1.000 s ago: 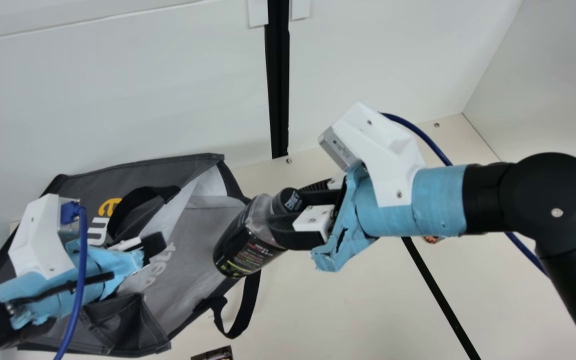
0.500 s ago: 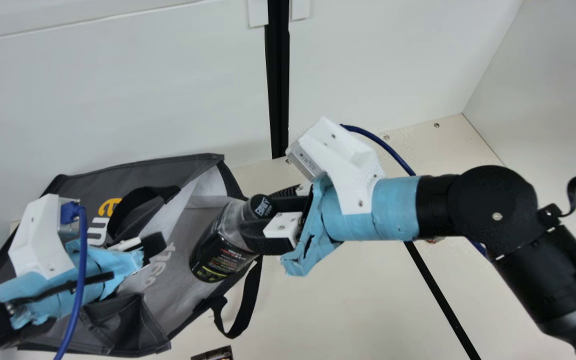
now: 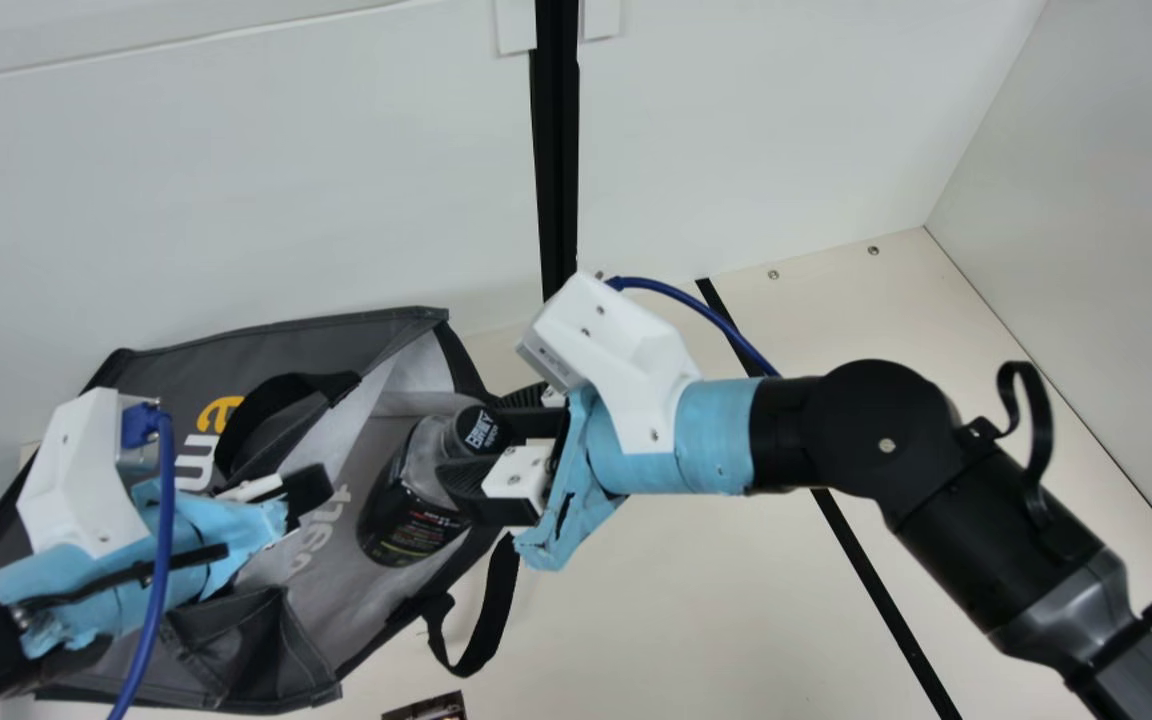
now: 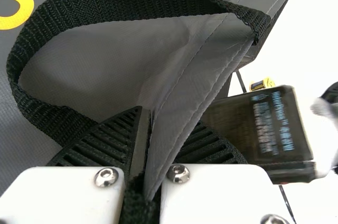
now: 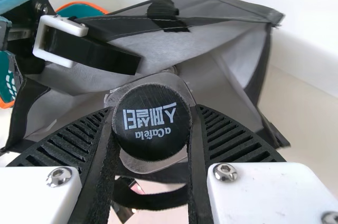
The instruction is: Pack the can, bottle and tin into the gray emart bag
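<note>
- Right claw is holding the bottle by its neck, just under the lid. Its two fingers are standing apart, only as wide as the neck is letting them.
- Left claw is pinching the edge of the gray bag. In the left wrist view, its ribbed fingers are squeezing almost together, with a thin fold of gray cloth and a bit of black strap between them.
- In the main view, the bottle is leaning, with its lid up toward the right claw and its dark bottom pointing down and left. It is hanging at the bag's wide mouth, and I cannot tell if its bottom is touching the cloth.
- In the right wrist view, the round black lid is facing the camera, with white letters on it. A black finger is pressing close on each side, and the open bag is lying just past it.
- Up in that same view, the left claw is reaching in at the rim of the bag. A teal basket with an orange rim is sitting behind it.
- In the left wrist view, the bottle's dark side with blue print is showing next to the pinched edge. A small gold thing is resting past it, and I cannot tell if it is the can or the tin.
- In the main view, a dark printed thing is peeking over the bottom edge, near the bag. It is cut off, so I cannot tell what it is.
</note>
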